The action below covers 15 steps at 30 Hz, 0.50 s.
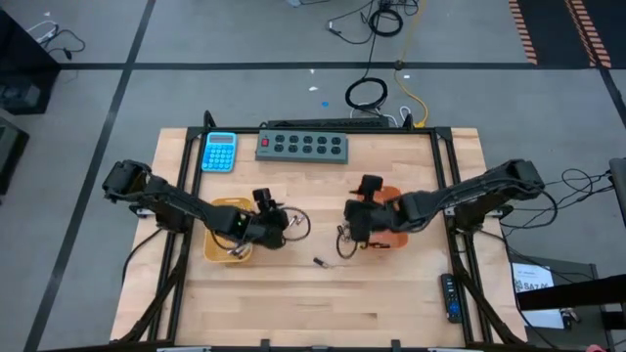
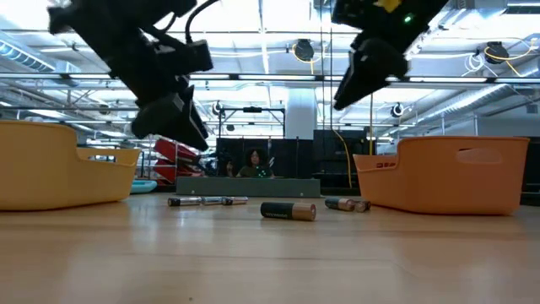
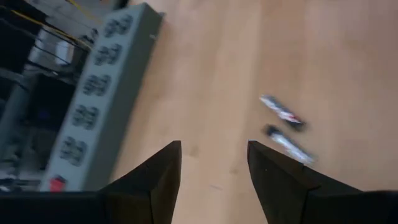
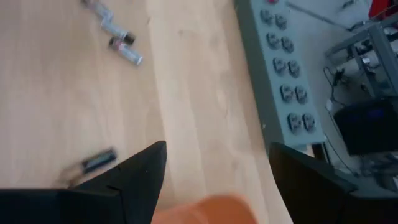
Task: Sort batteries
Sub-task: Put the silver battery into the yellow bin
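- Several batteries [image 2: 288, 210] lie loose on the wooden table [image 1: 293, 303] between the two trays; one dark cell [image 1: 320, 262] sits alone nearer the front edge, and two silvery ones [image 3: 283, 127] show ahead of the left fingers.
- Risk: these cylinders would likely roll if nudged by a descending fingertip, since nothing on the bare wood stops them.
- Risk: the pair of silvery cells lies close together, so a wide grasp could take both or knock one aside.
- Risk: both arms reach toward the table's middle, so in my judgement a simultaneous move to the same cell could bring them into contact.
- Left gripper [image 3: 212, 168]: raised off the table beside the yellow tray [image 1: 217, 244], fingers spread, holding nothing.
- Right gripper [image 4: 217, 171]: raised at the edge of the orange tray [image 1: 391, 238], fingers wide apart, empty.
- Power strip [image 1: 302, 146] and blue calculator [image 1: 219, 152] stand at the table's far edge, well apart from the batteries.
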Each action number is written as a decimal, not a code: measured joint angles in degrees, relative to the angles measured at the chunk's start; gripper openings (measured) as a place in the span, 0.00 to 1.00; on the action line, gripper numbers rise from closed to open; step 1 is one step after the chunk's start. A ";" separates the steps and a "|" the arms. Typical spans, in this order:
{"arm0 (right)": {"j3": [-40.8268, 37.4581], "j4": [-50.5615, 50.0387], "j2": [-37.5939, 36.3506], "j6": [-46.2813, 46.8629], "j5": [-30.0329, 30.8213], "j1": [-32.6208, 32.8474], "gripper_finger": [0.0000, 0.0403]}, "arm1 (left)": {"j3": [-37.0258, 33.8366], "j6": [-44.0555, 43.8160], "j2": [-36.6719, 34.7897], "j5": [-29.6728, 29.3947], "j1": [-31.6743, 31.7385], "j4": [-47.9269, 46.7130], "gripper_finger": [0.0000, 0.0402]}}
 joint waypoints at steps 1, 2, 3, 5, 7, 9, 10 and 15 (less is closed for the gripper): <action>-0.97 2.86 -0.89 -1.79 -1.01 -1.37 0.68 | -0.82 2.52 -0.65 0.07 1.39 1.95 0.48; -1.66 5.49 -1.64 -3.60 -2.02 -2.61 0.68 | -1.62 4.66 -1.28 0.28 3.02 3.73 0.48; -2.27 7.97 -2.29 -5.37 -3.21 -3.82 0.68 | -2.46 6.58 -1.93 0.36 4.52 5.25 0.48; -3.69 12.37 -3.49 -7.97 -5.91 -5.86 0.68 | -3.84 10.00 -3.09 0.47 7.48 8.74 0.48; -5.05 14.36 -3.91 -9.20 -8.56 -7.71 0.68 | -4.70 12.03 -4.34 1.41 10.18 10.83 0.48; -6.05 13.94 -4.05 -9.24 -12.44 -10.06 0.68 | -4.86 13.39 -4.96 3.77 12.75 11.66 0.48; -6.53 12.81 -4.06 -8.71 -15.00 -11.47 0.68 | -4.86 14.15 -5.15 5.20 13.95 12.05 0.48; -4.48 -4.54 -2.73 -5.90 -26.36 -17.83 0.68 | -4.88 17.22 -5.36 9.99 18.87 15.33 0.48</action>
